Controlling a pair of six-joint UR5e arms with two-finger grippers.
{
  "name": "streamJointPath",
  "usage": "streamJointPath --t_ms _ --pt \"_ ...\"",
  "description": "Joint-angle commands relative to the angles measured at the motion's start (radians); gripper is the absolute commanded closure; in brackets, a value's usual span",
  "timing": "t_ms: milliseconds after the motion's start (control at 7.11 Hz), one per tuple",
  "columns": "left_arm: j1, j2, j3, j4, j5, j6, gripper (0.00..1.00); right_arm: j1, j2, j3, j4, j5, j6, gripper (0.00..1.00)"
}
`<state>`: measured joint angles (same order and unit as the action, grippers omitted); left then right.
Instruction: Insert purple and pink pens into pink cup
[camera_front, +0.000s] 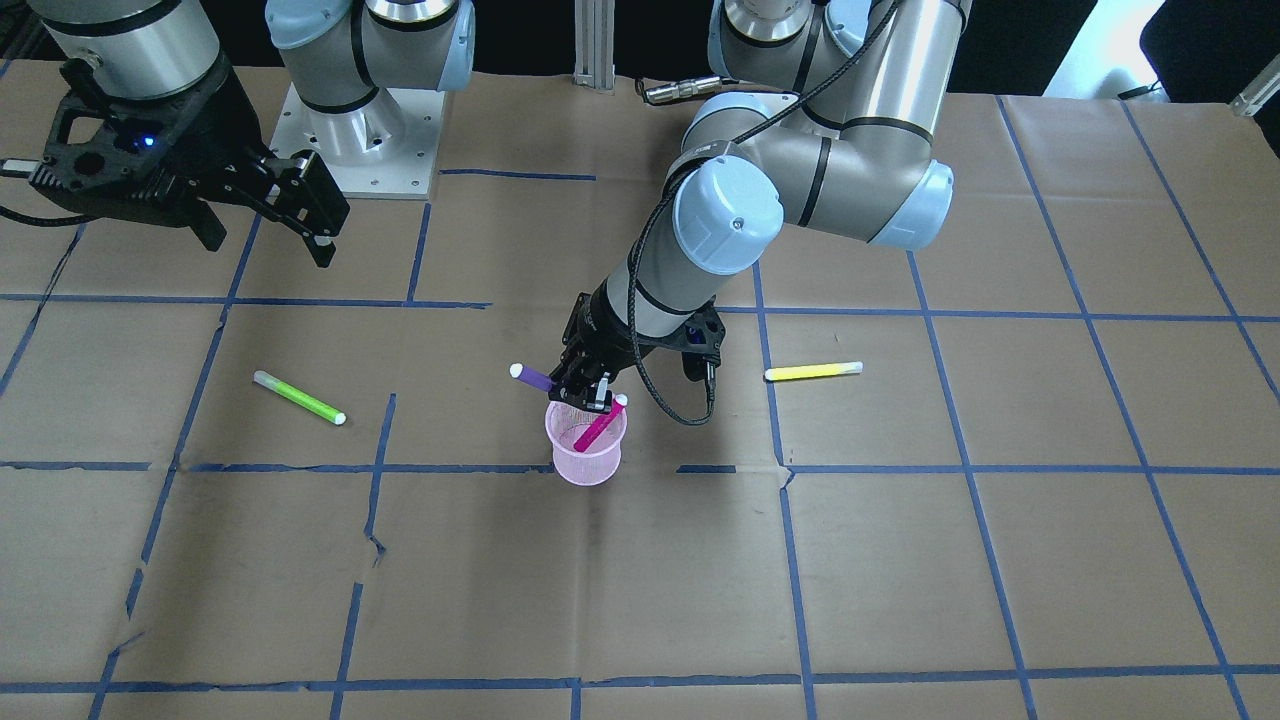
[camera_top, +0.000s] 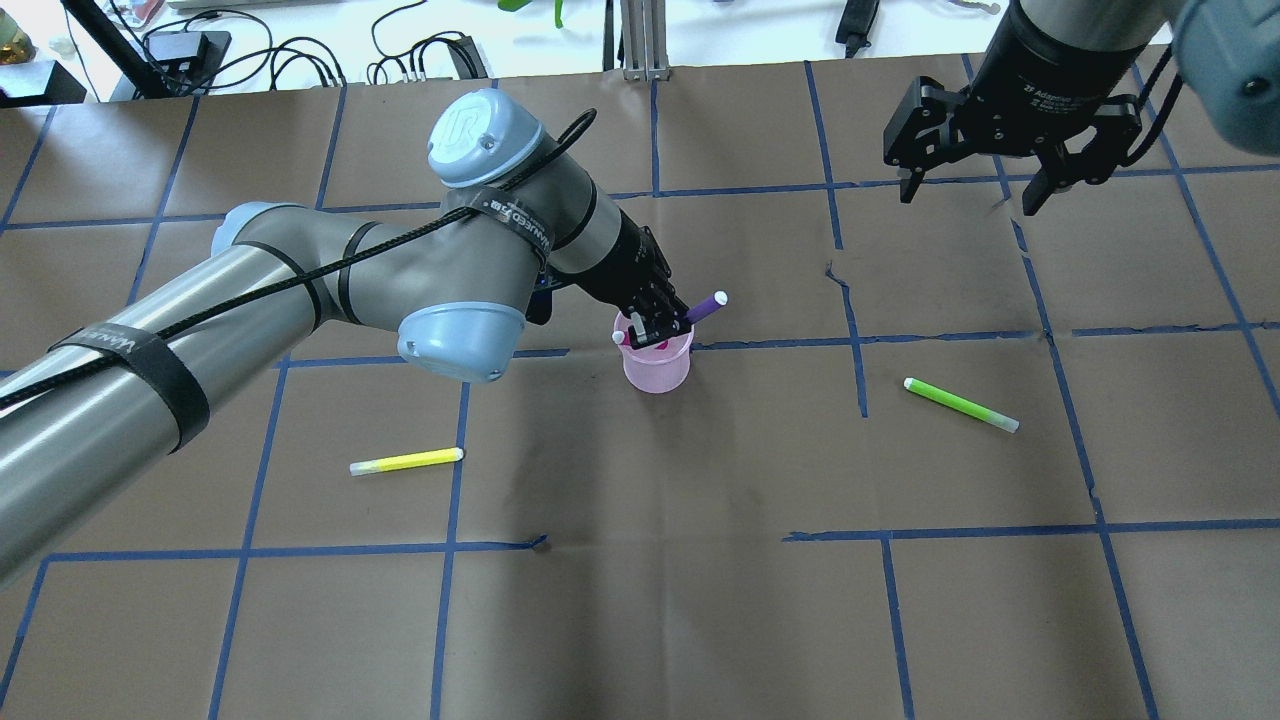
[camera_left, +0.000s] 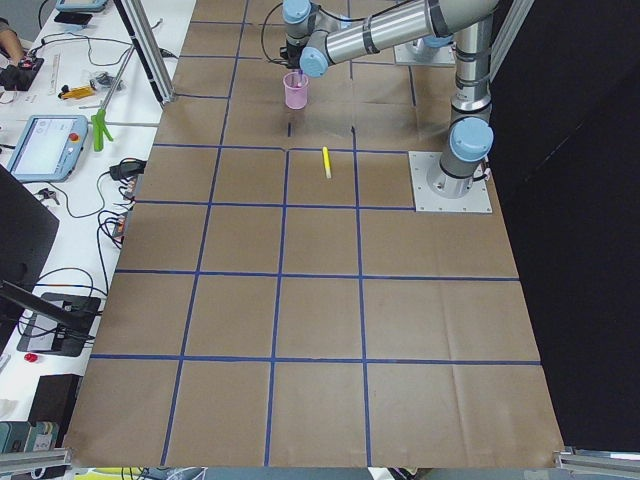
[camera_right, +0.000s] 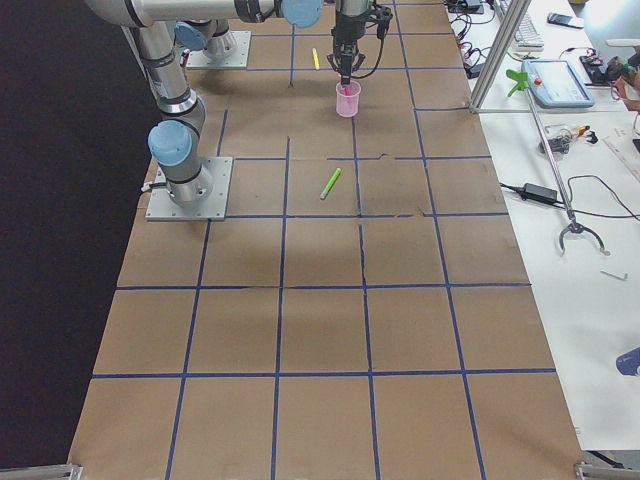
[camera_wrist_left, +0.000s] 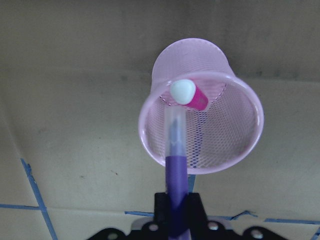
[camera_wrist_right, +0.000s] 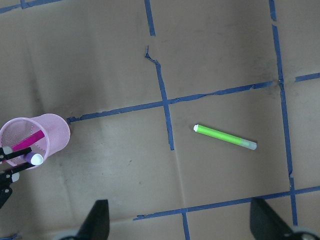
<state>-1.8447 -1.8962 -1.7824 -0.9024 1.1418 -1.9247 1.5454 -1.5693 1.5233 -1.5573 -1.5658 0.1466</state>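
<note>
The pink mesh cup (camera_front: 587, 455) (camera_top: 657, 365) stands upright near the table's middle. The pink pen (camera_front: 600, 424) (camera_wrist_left: 192, 95) leans inside it. My left gripper (camera_front: 590, 395) (camera_top: 655, 318) is shut on the purple pen (camera_front: 532, 377) (camera_top: 706, 307) right above the cup's rim. In the left wrist view the purple pen (camera_wrist_left: 176, 175) is tilted, its clear lower end inside the cup (camera_wrist_left: 220, 135). My right gripper (camera_front: 270, 245) (camera_top: 968, 200) is open and empty, hovering far from the cup. The right wrist view shows the cup (camera_wrist_right: 45, 131) with both pens at its left edge.
A green pen (camera_front: 299, 398) (camera_top: 961, 404) (camera_wrist_right: 225, 136) lies on the table on my right side. A yellow pen (camera_front: 813, 371) (camera_top: 406, 461) lies on my left side. Brown paper with blue tape lines covers the table.
</note>
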Motion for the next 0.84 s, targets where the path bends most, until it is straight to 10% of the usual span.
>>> streamJointPath --t_ms 0,141,422,703 --pt "-0.001 0.000 -0.002 -0.003 0.025 0.001 0.28 -0.001 0.000 -0.003 -0.006 -0.030 0.001 0.00" --pt "0.001 0.000 -0.002 0.003 0.062 0.004 0.01 -0.002 0.000 -0.003 -0.007 -0.031 0.001 0.00" --pt "0.016 0.017 0.018 0.000 0.072 0.009 0.01 0.001 -0.008 -0.011 -0.006 -0.022 0.028 0.00" --pt "0.032 0.092 0.021 -0.018 0.339 0.176 0.03 0.004 -0.011 -0.012 -0.004 -0.019 0.031 0.00"
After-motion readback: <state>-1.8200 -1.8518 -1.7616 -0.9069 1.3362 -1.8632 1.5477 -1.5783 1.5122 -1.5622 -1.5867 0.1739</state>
